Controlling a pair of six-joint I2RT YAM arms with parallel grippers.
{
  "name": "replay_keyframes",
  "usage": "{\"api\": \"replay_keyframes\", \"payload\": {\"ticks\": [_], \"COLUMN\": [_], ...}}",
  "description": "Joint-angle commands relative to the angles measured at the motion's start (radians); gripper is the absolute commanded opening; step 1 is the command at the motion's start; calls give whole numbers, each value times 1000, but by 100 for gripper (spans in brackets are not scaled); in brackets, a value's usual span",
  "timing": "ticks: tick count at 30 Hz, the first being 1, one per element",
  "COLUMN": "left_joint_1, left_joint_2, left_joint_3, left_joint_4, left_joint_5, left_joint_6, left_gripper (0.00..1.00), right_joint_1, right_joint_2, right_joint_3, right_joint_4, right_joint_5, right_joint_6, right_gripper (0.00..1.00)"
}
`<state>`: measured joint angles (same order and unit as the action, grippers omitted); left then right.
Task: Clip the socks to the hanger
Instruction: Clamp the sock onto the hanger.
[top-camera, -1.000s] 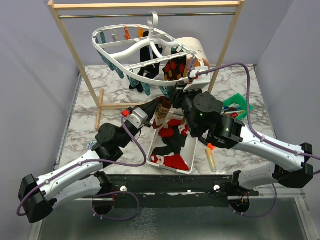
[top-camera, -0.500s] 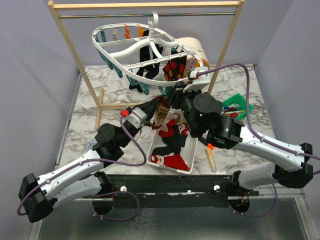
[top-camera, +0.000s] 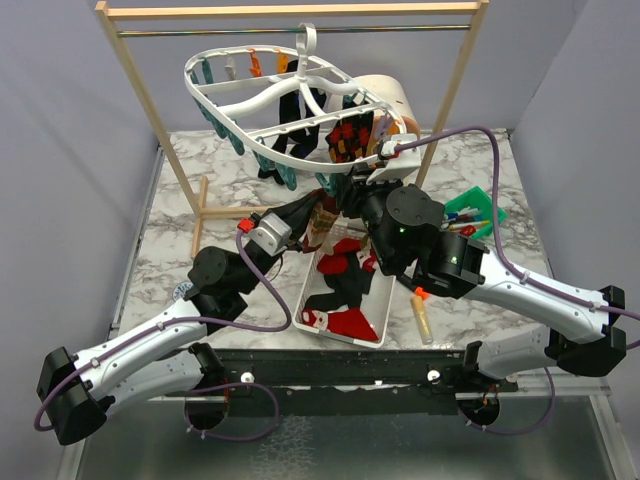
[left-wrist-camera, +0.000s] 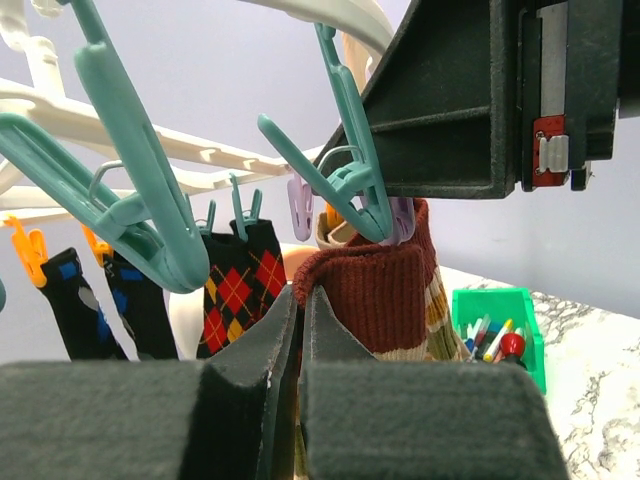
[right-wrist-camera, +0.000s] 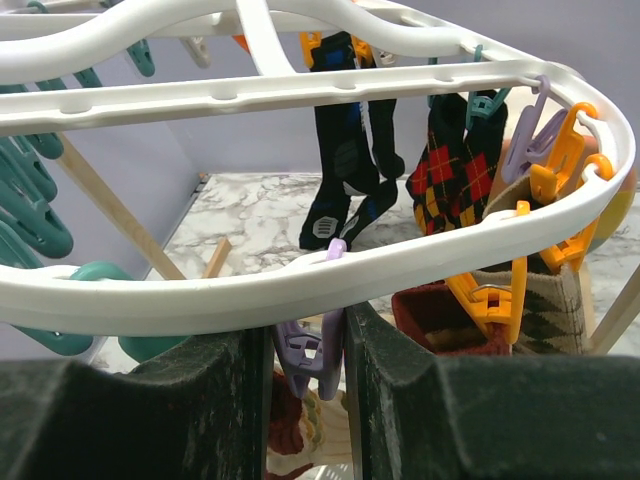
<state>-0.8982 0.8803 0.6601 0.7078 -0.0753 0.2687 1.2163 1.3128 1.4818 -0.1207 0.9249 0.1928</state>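
Observation:
The white hanger (top-camera: 300, 160) hangs from the rack's rod, with black socks (right-wrist-camera: 345, 150) and a red argyle sock (right-wrist-camera: 455, 180) clipped to it. My left gripper (left-wrist-camera: 300, 295) is shut on the cuff of a brown sock (left-wrist-camera: 385, 280), held up right under the rim by a teal clip (left-wrist-camera: 350, 190). My right gripper (right-wrist-camera: 305, 335) reaches in just below the hanger rim (right-wrist-camera: 400, 270), its jaws pressed on both sides of a purple clip (right-wrist-camera: 310, 350). The held sock (right-wrist-camera: 285, 430) shows beneath that clip. Whether the clip bites the sock I cannot tell. More red and black socks (top-camera: 350, 285) lie in the tray.
The wooden rack (top-camera: 150, 90) stands over the back of the marble table. A white tray (top-camera: 305, 290) sits between the arms. A green bin of pens (top-camera: 475, 212) is at the right, a small tube (top-camera: 424, 318) beside the tray. An orange clip (right-wrist-camera: 495, 295) holds another brown argyle sock.
My left arm has edged up and back a little, lifting the brown sock closer to the hanger rim. The right arm has stayed put.

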Motion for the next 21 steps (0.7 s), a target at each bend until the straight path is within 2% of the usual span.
{"api": "replay_keyframes", "payload": {"ticks": [1,21], "left_joint_1": [1,0], "left_joint_2": [6,15], "left_joint_3": [34,43], "left_joint_4": [24,44], "left_joint_5": [19,11], "left_joint_6": [-15,-15], "left_gripper": [0,0], "right_joint_1": [6,6], "right_joint_2": [-1,1], "right_joint_3": [-6,-7], "right_joint_4": [-5,-7], "right_joint_5": [-14,-27], "right_joint_6": [27,34], "right_gripper": [0,0]}}
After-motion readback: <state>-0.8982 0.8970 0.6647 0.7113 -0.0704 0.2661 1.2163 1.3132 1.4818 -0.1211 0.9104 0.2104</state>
